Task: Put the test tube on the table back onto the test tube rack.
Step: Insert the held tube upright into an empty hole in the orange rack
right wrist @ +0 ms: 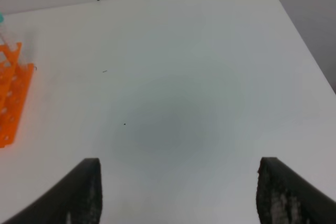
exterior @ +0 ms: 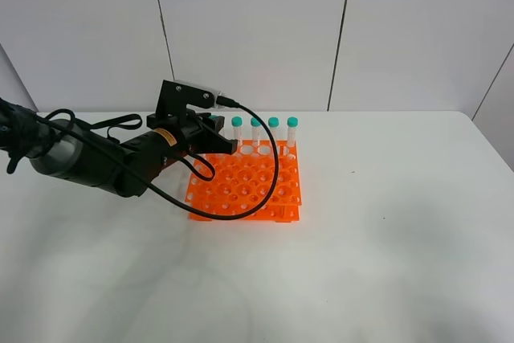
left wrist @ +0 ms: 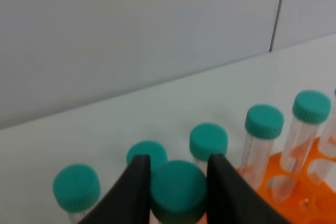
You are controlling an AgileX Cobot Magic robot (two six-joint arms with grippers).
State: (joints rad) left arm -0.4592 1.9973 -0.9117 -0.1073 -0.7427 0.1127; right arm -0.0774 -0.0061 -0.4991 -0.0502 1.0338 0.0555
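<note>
My left gripper (exterior: 218, 140) hovers over the back left part of the orange test tube rack (exterior: 249, 186) on the white table (exterior: 385, 263). In the left wrist view its black fingers (left wrist: 135, 187) are shut on the teal cap of the test tube (left wrist: 178, 192), which is tilted in front of other teal-capped tubes (left wrist: 264, 123) in the rack (left wrist: 296, 179). The held tube's lower end is hidden. Several tubes (exterior: 274, 128) stand in the rack's back row. My right gripper (right wrist: 178, 192) is open and empty above bare table, out of the exterior high view.
The rack's edge (right wrist: 10, 98) shows at one side of the right wrist view, with bare white table (right wrist: 173, 77) beside it. A black cable (exterior: 269, 174) from the left arm loops over the rack. A grey panelled wall (exterior: 257, 30) stands behind the table.
</note>
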